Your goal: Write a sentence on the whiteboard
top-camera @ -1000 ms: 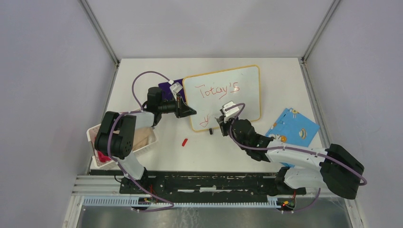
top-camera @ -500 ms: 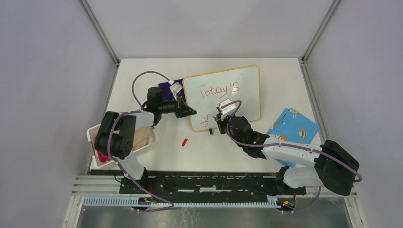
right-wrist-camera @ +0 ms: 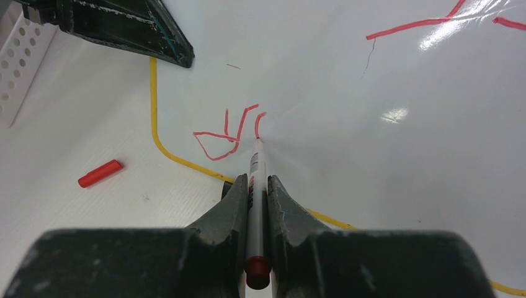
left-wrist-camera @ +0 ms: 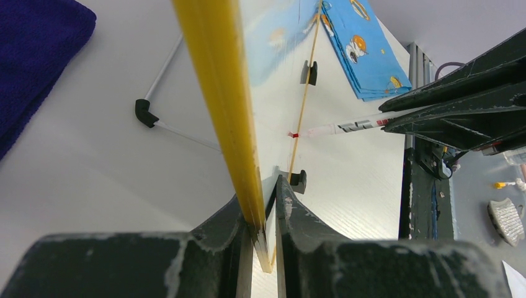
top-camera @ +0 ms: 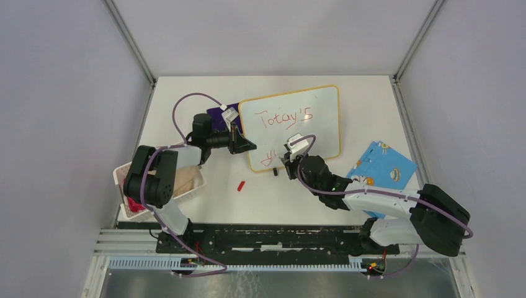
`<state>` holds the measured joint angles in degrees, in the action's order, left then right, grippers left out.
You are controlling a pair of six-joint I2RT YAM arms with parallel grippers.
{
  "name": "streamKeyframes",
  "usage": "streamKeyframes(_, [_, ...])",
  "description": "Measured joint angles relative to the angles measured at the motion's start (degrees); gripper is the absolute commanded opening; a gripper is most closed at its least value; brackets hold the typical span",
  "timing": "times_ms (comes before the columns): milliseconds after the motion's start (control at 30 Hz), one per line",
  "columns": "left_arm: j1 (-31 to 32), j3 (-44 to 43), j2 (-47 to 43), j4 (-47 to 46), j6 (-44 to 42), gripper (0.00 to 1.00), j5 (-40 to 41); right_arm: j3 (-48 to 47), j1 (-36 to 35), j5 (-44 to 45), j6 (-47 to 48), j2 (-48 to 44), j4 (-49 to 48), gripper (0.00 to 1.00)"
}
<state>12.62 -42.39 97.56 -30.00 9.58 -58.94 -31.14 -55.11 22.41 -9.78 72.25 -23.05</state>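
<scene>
Two tools work here. The left tool (left-wrist-camera: pixel 263 200) pinches the yellow edge of the whiteboard (top-camera: pixel 325 105), mid-worktop (top-camera: pixel 372 99). The right tool (right-wrist-camera: pixel 253 186) squeezes a marker (right-wrist-camera: pixel 255 166), its tip on the board. Pushing too hard could slide the board and spoil the sentence (top-camera: pixel 284 118).

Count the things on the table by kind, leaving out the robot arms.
whiteboard: 1
marker: 1
red marker cap: 1
purple cloth: 1
blue cloth: 1
white basket: 1
Total: 6
</scene>
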Motion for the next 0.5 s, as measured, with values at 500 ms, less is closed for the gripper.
streamKeyframes(500, [0.0, -0.1, 0.0, 0.2, 0.0, 0.02, 0.1, 0.8, 0.8, 0.3, 0.0, -1.4, 1.0, 0.0])
